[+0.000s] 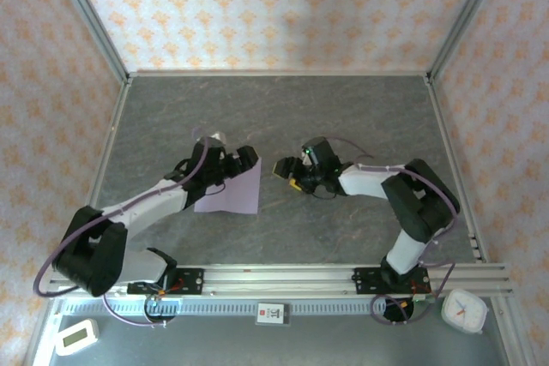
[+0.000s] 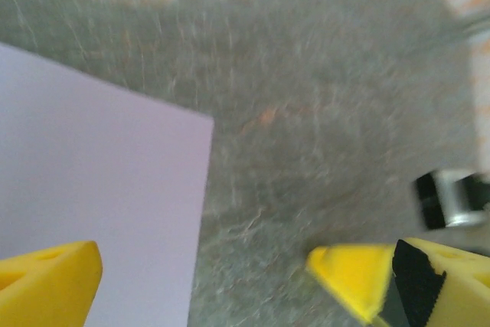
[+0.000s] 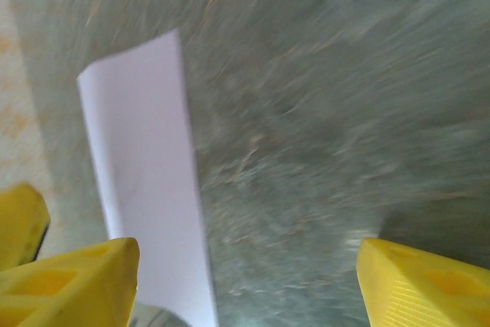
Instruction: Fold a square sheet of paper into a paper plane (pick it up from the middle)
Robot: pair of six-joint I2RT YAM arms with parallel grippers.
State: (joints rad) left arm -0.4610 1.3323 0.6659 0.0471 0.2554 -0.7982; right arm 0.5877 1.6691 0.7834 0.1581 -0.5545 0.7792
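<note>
Sheet [image 1: 233, 190] lies on table [image 1: 343, 117], top view, under left gripper [image 1: 246, 159]; right gripper [image 1: 283, 168] is near. Left wrist: jaws wide, straddling its edge, nothing held. Right wrist: jaws parted, empty. Thin, limp and light, it likely slides; pinch mid-sheet gently.

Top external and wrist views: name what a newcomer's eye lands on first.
The lavender sheet of paper stands out against the grey table, lying left of centre. The left gripper hangs open over the sheet's edge, one finger above paper and the other above bare table. The right gripper, open too, points its bright yellow fingers at the sheet from the right.
</note>
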